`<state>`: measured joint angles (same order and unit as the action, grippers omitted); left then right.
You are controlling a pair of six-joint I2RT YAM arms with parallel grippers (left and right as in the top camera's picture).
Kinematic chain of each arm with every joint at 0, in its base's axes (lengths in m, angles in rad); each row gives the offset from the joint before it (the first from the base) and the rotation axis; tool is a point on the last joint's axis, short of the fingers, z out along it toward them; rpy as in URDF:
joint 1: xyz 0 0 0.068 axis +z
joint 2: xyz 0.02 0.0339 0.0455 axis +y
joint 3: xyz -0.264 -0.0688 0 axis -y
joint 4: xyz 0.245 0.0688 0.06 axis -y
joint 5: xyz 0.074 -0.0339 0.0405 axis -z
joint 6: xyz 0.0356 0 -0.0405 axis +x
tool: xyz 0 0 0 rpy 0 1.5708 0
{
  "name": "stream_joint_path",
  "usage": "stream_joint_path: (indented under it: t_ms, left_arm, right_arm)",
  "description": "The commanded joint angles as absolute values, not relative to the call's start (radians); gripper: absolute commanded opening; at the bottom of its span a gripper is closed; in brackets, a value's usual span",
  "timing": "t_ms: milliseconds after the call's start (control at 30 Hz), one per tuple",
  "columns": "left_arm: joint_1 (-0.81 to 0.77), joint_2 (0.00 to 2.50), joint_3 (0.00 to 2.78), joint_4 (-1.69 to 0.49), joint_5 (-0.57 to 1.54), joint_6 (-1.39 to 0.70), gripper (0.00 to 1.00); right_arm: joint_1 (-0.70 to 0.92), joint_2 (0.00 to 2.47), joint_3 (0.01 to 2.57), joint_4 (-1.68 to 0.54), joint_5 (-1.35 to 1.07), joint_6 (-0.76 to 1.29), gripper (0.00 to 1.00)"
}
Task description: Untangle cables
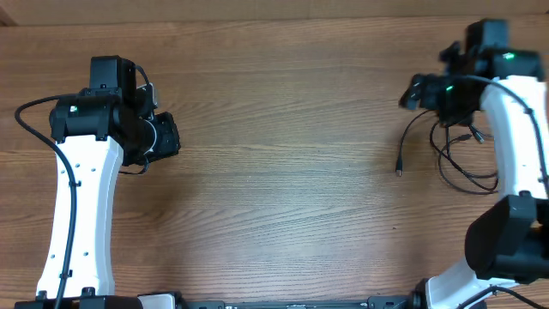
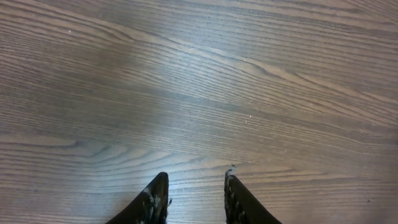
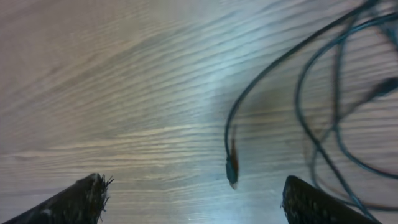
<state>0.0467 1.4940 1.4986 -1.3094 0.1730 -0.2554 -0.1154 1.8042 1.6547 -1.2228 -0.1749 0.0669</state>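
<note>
Tabletop [image 1: 283, 172] of matte wood grain, flat and bare across the whole middle; leaves ample room left of the tangle for drawing a strand out, and probably grips enough to stop a cord skating. Left gripper [image 2: 197, 177] well away at the left side, jaws a little apart over bare wood, pinching nothing. Right gripper [image 3: 194, 183] at the far right, spread wide and empty, hanging well above the cords. Cables [image 1: 452, 163] on the table at the right, beneath and beside that gripper, in loose overlapping loops; likely featherweight, limp and smooth-jacketed, too thin for a careless pinch, apt to drag the whole bundle along at a tug on one strand. Free plug end [image 3: 231, 169] stretched out left of the loops, seemingly stiffer and thicker than the cord: probably the surest place for a hold, or the strand just behind it.
</note>
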Motion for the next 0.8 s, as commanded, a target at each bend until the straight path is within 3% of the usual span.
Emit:
stream_joint_path:
  t_ms: [0, 133, 400, 467, 533, 633, 700, 767]
  left_arm:
    - [0.046, 1.481, 1.510, -1.308, 0.185, -0.247, 0.30]
    - [0.046, 1.481, 1.510, -1.308, 0.185, -0.247, 0.30]
    - [0.046, 1.481, 1.510, -1.309, 0.186, -0.248, 0.30]
    - [0.046, 1.481, 1.510, -1.311, 0.186, -0.248, 0.30]
    - [0.046, 1.481, 1.510, -1.312, 0.186, -0.248, 0.30]
    - [0.046, 1.481, 1.510, -1.312, 0.186, -0.248, 0.30]
    - [0.046, 1.481, 1.510, -1.314, 0.186, -0.248, 0.30]
    - [0.046, 1.481, 1.510, -1.317, 0.186, -0.248, 0.30]
  right_arm:
    - [-0.091, 1.799, 1.531, -1.155, -0.150, 0.052, 0.87]
    - [-0.084, 1.799, 1.359, -0.985, -0.150, 0.056, 0.78]
    - [-0.084, 1.799, 1.083, -0.620, -0.151, 0.082, 0.73]
    - [-0.084, 1.799, 1.043, -0.570, -0.150, 0.096, 0.66]
    - [-0.084, 1.799, 1.031, -0.559, -0.150, 0.108, 0.53]
    - [-0.086, 1.795, 1.040, -0.568, -0.147, 0.113, 0.12]
    - [-0.094, 1.789, 1.066, -0.602, -0.116, 0.146, 0.04]
    - [-0.103, 1.779, 1.111, -0.664, -0.055, 0.183, 0.04]
